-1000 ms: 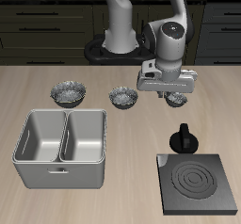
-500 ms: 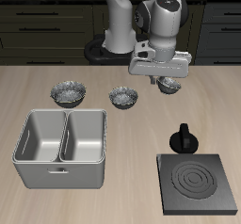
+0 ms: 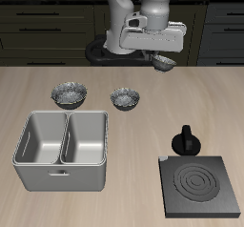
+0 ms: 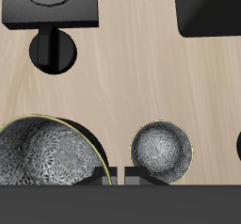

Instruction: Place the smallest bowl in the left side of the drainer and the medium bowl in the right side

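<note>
Your gripper (image 3: 160, 57) is clamped on the rim of the smallest bowl (image 3: 166, 64), high over the tabletop's back edge. The gripper hides part of that bowl. The medium bowl (image 3: 125, 98) sits just behind the drainer (image 3: 62, 178), with 1 bigger bowl (image 3: 70, 94) near it.
</note>
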You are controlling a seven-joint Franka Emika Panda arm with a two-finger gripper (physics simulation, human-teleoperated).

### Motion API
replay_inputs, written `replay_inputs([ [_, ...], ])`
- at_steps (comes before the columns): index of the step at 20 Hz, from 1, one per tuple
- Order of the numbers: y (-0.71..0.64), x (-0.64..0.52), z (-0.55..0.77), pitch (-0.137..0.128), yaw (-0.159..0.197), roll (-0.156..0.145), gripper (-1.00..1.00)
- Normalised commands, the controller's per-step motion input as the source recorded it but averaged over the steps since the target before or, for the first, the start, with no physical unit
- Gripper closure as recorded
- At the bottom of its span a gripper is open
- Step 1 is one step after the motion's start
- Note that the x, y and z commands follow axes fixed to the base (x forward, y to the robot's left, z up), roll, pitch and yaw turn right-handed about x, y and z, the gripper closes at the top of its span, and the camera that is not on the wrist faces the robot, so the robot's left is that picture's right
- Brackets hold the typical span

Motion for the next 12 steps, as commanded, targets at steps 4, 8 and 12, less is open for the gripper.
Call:
replay_inputs([
  [4, -0.29, 0.06, 0.45, -0.030, 0.011, 0.040, 1.00],
  [8, -0.31, 0.05, 0.39, -0.036, -0.038, -0.023, 1.00],
  [12, -0.03, 0.04, 0.19, -0.011, -0.010, 0.056, 1.00],
])
